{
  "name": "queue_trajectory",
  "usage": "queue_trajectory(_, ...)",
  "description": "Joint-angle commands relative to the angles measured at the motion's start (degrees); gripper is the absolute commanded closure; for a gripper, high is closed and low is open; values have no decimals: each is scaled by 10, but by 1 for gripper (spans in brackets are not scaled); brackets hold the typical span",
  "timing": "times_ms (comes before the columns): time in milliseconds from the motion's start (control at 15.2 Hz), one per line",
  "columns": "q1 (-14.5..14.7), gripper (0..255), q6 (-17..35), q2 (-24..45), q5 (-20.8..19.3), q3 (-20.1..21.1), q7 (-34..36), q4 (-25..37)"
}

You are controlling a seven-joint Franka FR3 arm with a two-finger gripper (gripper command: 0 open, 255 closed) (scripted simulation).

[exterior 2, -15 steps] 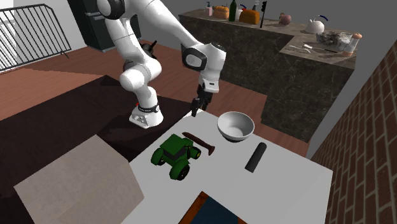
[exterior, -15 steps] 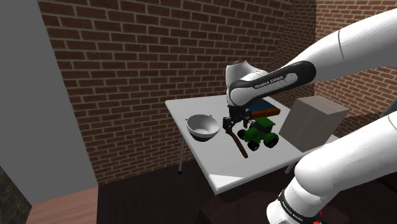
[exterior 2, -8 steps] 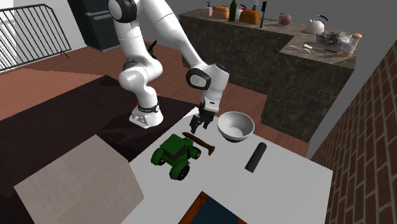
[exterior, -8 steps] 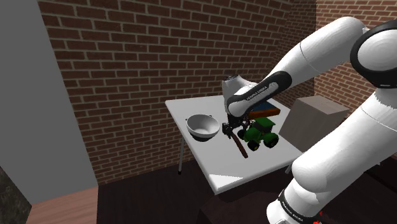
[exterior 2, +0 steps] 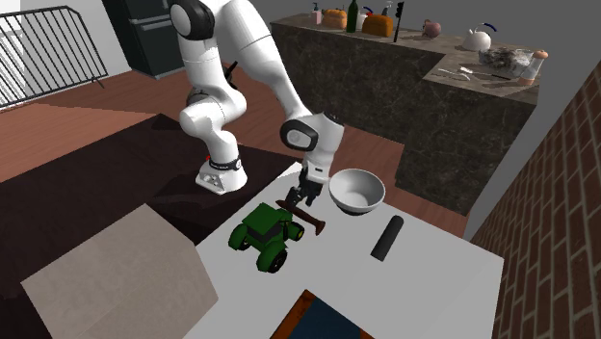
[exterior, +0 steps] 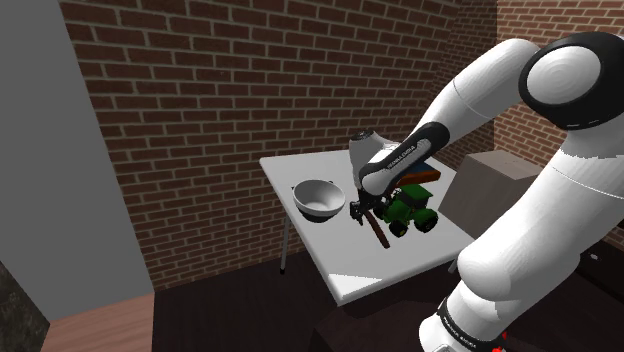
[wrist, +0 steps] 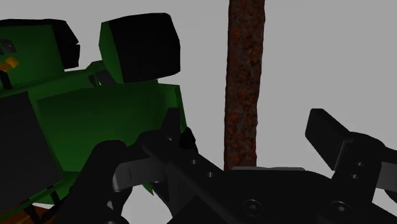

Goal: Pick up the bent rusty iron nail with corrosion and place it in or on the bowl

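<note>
The white table (exterior: 370, 275) carries a green toy tractor with black wheels (exterior 2: 262, 234), partly covered by the arm in the shoulder view and cut off in the wrist view. The white round bowl (exterior 2: 356, 190) stands near. The long rust-brown nail (wrist: 243, 83) lies on the table beside the tractor, one end hidden under the black gripper (exterior 2: 299, 198), which hangs low over it, fingers (wrist: 327, 132) spread wide on either side, not touching it
</note>
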Motion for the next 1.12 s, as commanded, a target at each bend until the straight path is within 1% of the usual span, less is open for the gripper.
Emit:
queue_trajectory(0, -1, 0, 5, 3, -3, -1, 3, -2)
queue_trajectory(396, -1, 0, 5, 3, -3, -1, 3, -2)
queue_trajectory(462, -1, 255, 5, 3, -3, -1, 3, -2)
queue_trajectory(1056, -1, 255, 5, 3, -3, -1, 3, -2)
